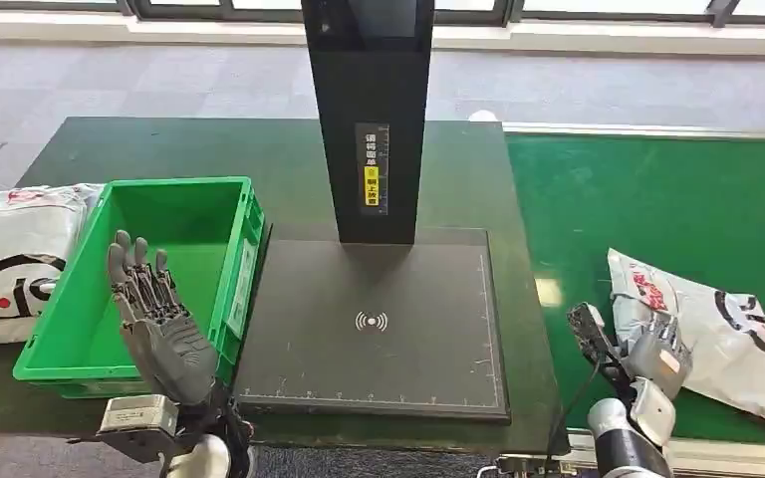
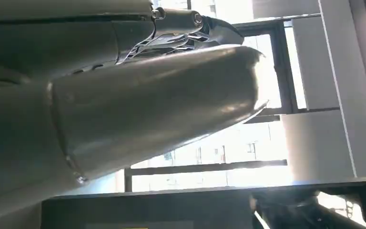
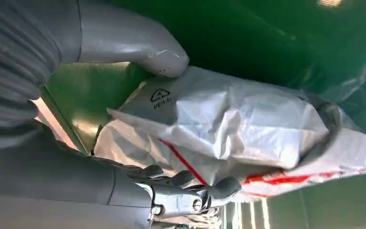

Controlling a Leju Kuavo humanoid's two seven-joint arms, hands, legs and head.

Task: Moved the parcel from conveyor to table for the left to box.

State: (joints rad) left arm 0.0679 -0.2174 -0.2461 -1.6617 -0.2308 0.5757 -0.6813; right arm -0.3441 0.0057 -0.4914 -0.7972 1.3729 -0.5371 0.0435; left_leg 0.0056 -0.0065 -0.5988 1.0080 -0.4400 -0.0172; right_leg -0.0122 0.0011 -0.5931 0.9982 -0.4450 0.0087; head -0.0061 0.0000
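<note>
Now I am seeing my right hand (image 1: 657,351) closing thumb and fingers (image 3: 190,183) around the parcel (image 1: 702,319), seemingly gripping it, lower right on the conveyor (image 1: 657,199); my left hand (image 1: 159,319) is hovering empty, fingers spread, lower left.

The left hand (image 1: 159,324) is showing a dark grey palm with darker, jointed fingers (image 1: 137,269), and it is sitting on a boxy silver wrist block (image 1: 137,415) with a white rounded forearm (image 1: 204,460) below. The right hand (image 1: 657,349) is looking lighter grey, with an orange patch on its back, a silver wrist segment (image 1: 649,408) behind it, and a black cable (image 1: 580,388) running alongside. Up close in the right wrist view, its ribbed grey cover (image 3: 9,62), thick smooth grey thumb (image 3: 138,45) and dark fingers (image 3: 190,188) with bright metal screws are showing.
</note>
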